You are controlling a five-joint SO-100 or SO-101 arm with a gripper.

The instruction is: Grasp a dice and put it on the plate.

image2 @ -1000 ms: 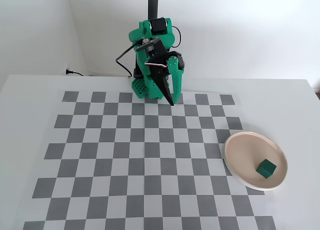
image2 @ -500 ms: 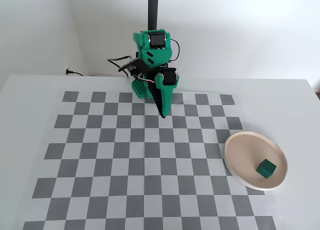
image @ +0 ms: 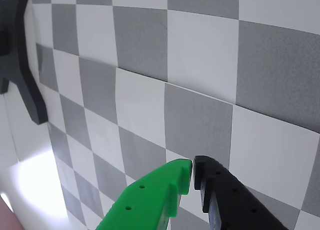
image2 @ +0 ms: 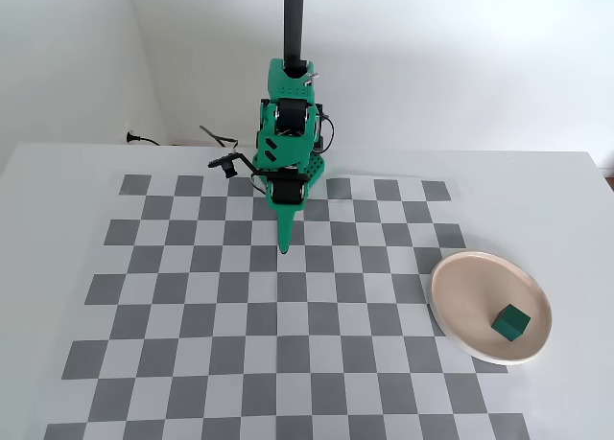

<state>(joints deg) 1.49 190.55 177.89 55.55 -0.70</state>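
In the fixed view the dark green dice [image2: 511,321] lies on the pale pinkish plate [image2: 460,285] at the right of the checkered mat. The green arm stands at the mat's far middle, folded, with my gripper [image2: 285,247] pointing down over the mat, far left of the plate. In the wrist view my gripper [image: 193,166] shows a green finger [image: 150,200] and a black finger [image: 225,195] with tips touching and nothing between them. Dice and plate are out of the wrist view.
The grey-and-white checkered mat [image2: 192,315] covers the white table. A black pole [image2: 293,18] rises behind the arm. A black stand foot [image: 20,64] shows at the wrist view's left edge. A cable [image2: 144,140] lies at the back left.
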